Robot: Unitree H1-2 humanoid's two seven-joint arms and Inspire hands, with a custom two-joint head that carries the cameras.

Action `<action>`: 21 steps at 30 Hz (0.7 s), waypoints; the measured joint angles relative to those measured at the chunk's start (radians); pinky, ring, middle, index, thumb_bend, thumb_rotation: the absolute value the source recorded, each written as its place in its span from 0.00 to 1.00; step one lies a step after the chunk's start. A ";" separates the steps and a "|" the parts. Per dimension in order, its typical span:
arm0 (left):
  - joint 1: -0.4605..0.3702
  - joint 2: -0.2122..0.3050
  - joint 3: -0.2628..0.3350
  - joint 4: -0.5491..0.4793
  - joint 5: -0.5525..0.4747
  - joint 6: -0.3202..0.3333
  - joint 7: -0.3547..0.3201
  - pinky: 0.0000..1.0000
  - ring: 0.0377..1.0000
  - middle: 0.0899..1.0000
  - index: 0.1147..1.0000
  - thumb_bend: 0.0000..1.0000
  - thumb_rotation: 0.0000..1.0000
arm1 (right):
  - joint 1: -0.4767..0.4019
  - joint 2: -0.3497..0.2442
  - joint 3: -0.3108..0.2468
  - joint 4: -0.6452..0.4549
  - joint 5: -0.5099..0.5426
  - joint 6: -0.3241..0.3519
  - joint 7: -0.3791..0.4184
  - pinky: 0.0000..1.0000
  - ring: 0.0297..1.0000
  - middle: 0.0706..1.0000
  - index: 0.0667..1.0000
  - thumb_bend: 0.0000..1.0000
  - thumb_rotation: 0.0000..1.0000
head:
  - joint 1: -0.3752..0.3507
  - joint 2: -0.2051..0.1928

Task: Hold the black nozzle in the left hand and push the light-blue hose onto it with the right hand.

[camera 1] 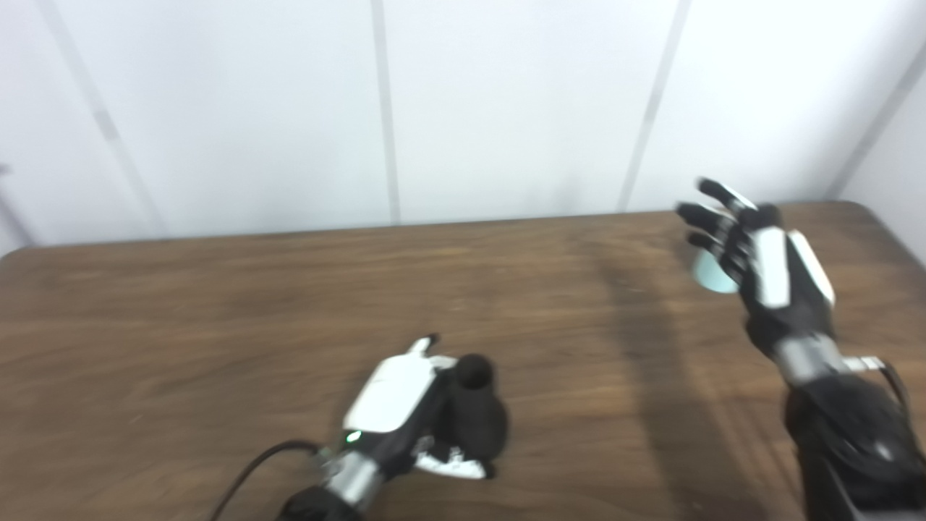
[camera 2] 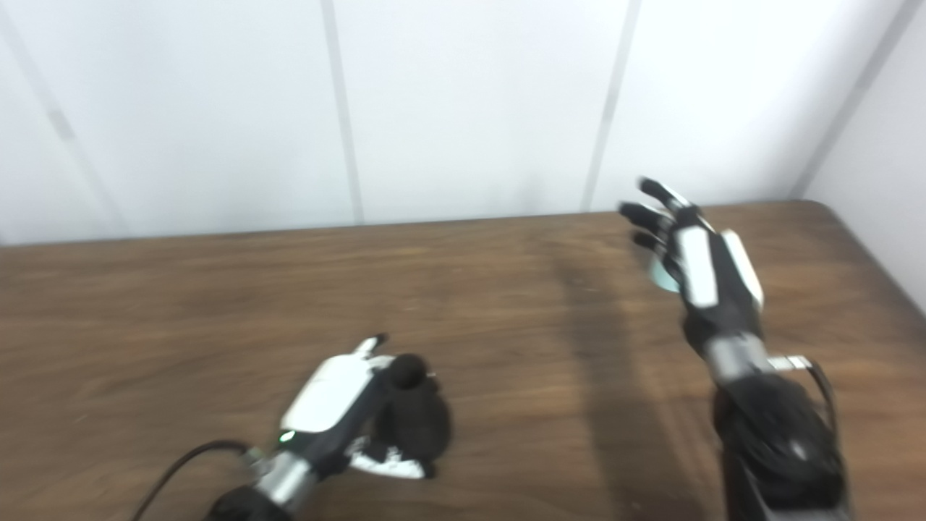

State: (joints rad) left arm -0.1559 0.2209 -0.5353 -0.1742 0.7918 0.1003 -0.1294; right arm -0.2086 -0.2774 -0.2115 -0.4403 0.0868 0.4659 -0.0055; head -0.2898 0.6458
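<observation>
On the left side of the wooden counter (camera 1: 217,304), the left hand (camera 1: 405,405) is closed around the black nozzle (camera 1: 474,416). The nozzle stands roughly upright in this grasp, with its rounded narrower end pointing up, low over the counter. So the first part of the task, holding the nozzle, seems to be done.

The middle of the counter carries nothing that I can see.

On the right side, well apart from the nozzle, the right hand (camera 1: 759,260) is raised above the counter with its fingers spread apart, and it holds nothing. Just behind its fingers a small piece of something light blue (camera 1: 709,275) is visible. I judge this is the light-blue hose, but the hand covers most of it and the pictures are blurred, so its shape and how it lies cannot be told.

What is left, in my judgement: the right hand must grasp the hose, bring it over to the nozzle and push it on.
</observation>
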 measured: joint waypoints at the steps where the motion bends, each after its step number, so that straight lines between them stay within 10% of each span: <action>1: 0.000 0.001 0.001 0.000 -0.002 -0.002 0.000 1.00 0.74 0.44 0.43 0.52 0.00 | -0.008 -0.005 0.005 0.003 -0.015 0.000 0.000 0.83 0.86 0.76 0.84 0.61 0.99 | -0.018 -0.005; 7: 0.004 0.012 0.005 0.001 -0.018 -0.029 0.001 1.00 0.74 0.44 0.43 0.52 0.00 | -0.033 -0.077 0.040 0.026 -0.123 0.002 0.005 0.85 0.88 0.79 0.84 0.58 0.77 | -0.051 -0.011; 21: 0.008 0.032 0.012 0.001 -0.027 -0.058 0.006 1.00 0.72 0.44 0.43 0.52 0.00 | -0.242 -0.301 0.217 0.272 -0.563 0.011 0.121 0.84 0.92 0.85 0.80 0.92 0.32 | -0.147 -0.025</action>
State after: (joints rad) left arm -0.1478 0.2533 -0.5235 -0.1732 0.7644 0.0426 -0.1236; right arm -0.4509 -0.5779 0.0059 -0.1683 -0.4765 0.4765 0.1151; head -0.4372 0.6213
